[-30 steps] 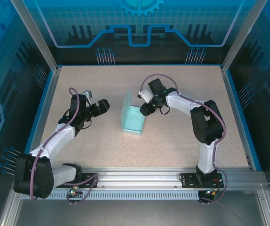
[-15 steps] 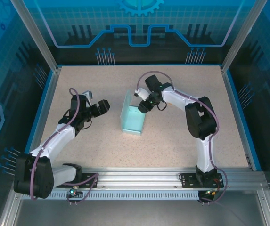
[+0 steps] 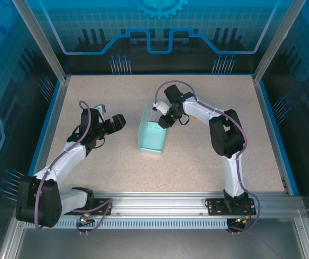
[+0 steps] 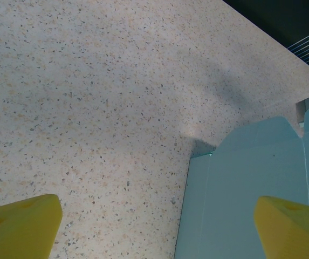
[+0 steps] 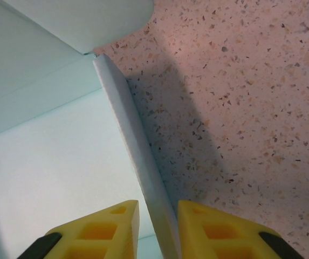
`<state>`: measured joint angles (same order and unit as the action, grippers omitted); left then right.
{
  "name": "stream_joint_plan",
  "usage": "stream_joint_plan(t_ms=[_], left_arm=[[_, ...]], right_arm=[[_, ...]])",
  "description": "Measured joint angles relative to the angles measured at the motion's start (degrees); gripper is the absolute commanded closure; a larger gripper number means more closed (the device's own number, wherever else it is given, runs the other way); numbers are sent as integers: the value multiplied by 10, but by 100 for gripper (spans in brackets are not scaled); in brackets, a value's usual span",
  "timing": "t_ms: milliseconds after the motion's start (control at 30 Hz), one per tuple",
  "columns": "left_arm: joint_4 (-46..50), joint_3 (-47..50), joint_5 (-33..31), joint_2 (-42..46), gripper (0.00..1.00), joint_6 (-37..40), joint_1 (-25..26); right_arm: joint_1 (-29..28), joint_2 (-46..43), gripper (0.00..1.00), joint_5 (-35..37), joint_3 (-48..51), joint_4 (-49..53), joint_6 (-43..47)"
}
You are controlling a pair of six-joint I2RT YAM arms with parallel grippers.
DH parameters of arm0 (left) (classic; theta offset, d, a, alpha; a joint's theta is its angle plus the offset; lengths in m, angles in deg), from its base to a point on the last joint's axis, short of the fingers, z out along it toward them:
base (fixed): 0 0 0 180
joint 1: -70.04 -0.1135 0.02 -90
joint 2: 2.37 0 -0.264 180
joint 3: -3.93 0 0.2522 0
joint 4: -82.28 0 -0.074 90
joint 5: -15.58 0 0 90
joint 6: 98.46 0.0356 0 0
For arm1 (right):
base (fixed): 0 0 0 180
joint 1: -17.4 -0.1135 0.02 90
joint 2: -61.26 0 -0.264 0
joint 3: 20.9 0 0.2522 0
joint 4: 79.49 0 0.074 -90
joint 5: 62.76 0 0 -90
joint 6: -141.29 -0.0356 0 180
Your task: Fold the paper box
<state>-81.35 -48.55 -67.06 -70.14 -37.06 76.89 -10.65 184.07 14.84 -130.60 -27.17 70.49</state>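
The paper box (image 3: pixel 151 136), light teal card, lies mid-table with one panel standing up along its left side. My right gripper (image 3: pixel 164 120) is at the box's far right corner. In the right wrist view a thin raised side flap (image 5: pixel 138 145) of the paper box (image 5: pixel 46 162) runs between the yellow fingertips (image 5: pixel 219 226) of my right gripper (image 5: pixel 157 218); the jaws are narrow, with a sliver of gap left on one side. My left gripper (image 3: pixel 114 122) hangs open to the left of the box, apart from it. The wide left gripper (image 4: pixel 157 232) looks down on the box's edge (image 4: pixel 251 183).
The speckled table (image 3: pixel 208 162) is bounded by a blue rim and a metal rail along the near edge (image 3: pixel 159 205). Transparent blue walls (image 3: pixel 159 32) enclose the back and both sides.
My right gripper has slid left onto the box's right corner and its jaws have narrowed around the side flap. The left arm and the box have not moved.
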Motion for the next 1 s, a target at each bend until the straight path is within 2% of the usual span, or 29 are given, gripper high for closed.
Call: stream_joint_plan(t_ms=[567, 1000], left_arm=[[-3, 3, 5, 0, 7, 0, 0], [-4, 7, 10, 0, 7, 0, 0]], right_arm=[[-1, 12, 79, 16, -14, 17, 7], [-13, 25, 86, 44, -24, 22, 10]])
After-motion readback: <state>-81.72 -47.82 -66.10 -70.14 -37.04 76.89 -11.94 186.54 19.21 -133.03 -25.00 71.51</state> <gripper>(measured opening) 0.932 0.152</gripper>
